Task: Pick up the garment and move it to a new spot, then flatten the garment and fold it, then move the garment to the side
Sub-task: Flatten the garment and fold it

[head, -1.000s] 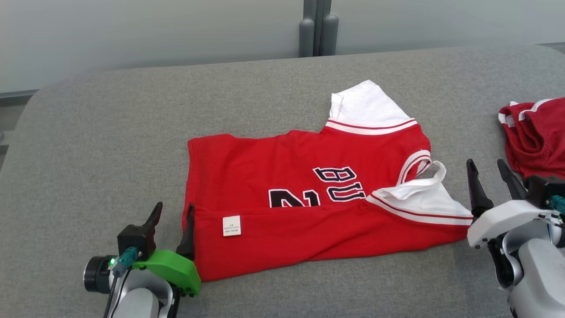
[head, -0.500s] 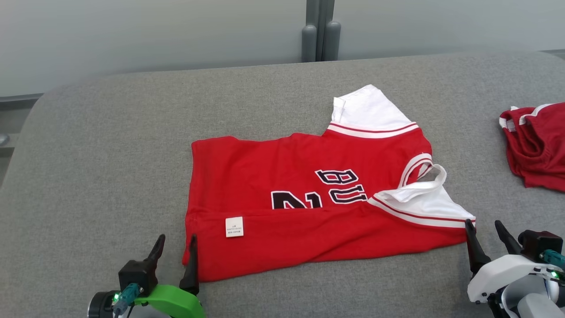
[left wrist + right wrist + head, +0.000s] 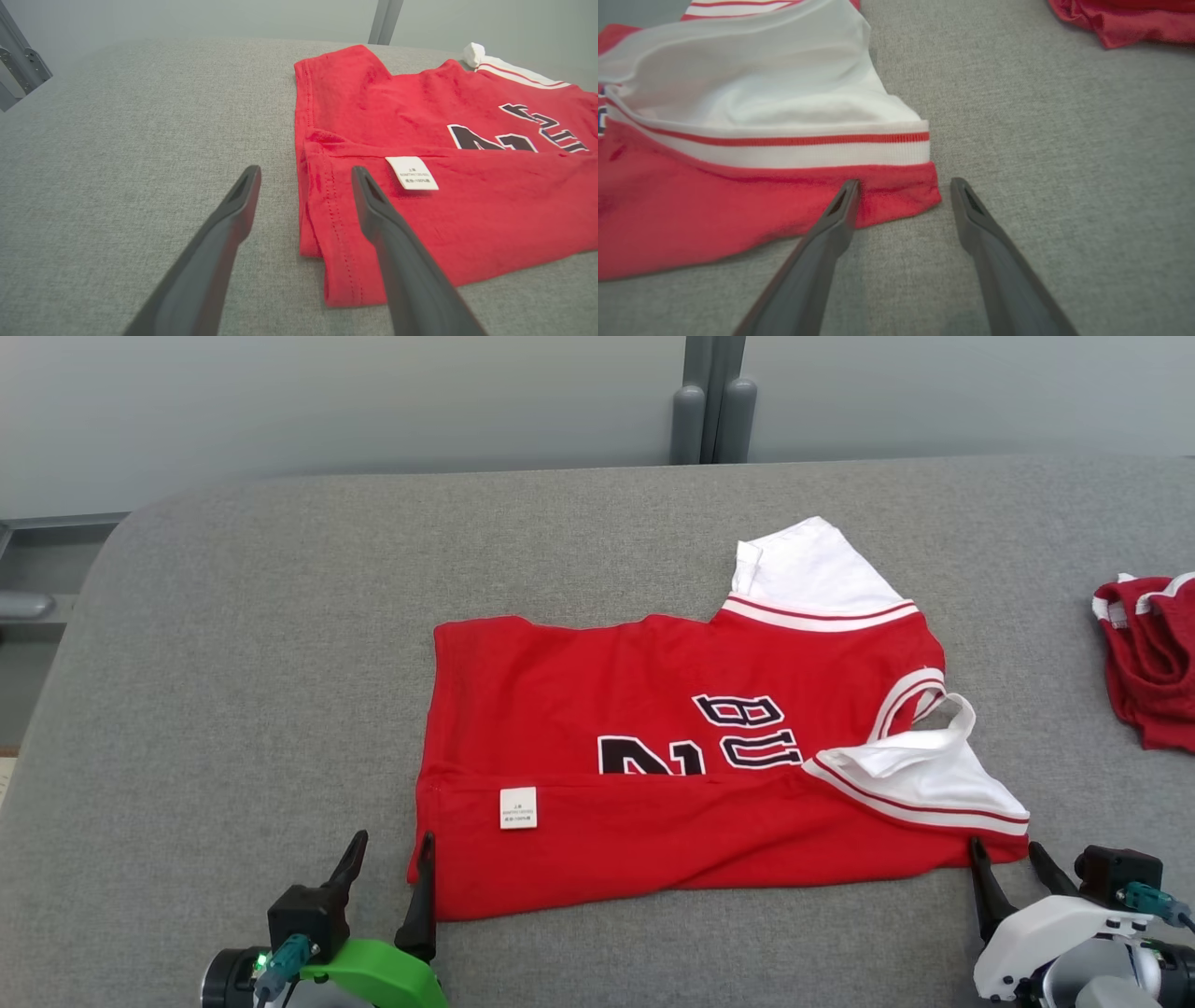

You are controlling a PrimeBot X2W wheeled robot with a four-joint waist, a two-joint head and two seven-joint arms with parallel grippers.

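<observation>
Left tool (image 3: 393, 840) and right tool (image 3: 1005, 846) gape empty at garment (image 3: 672, 691) corners, open cushion (image 3: 233, 663) around.

1. Left gripper (image 3: 393, 837): two long, dark, tapered fingers (image 3: 219, 242) on a bright green shell (image 3: 378, 980), with a teal plug (image 3: 289, 952) beside a small green light (image 3: 264, 956).
2. Right gripper (image 3: 1005, 845): matching dark fingers, white shell (image 3: 1036, 933), black box (image 3: 1116, 873).

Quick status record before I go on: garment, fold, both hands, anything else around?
Garment: red jersey with white sleeves and black lettering, lying on the grey fabric surface
Fold: near long edge turned up over the body; white care label showing
Left hand: open, at the near hem corner, holding nothing
Right hand: open, at the near sleeve corner, holding nothing
Other: crumpled red garment with white trim, far right
</observation>
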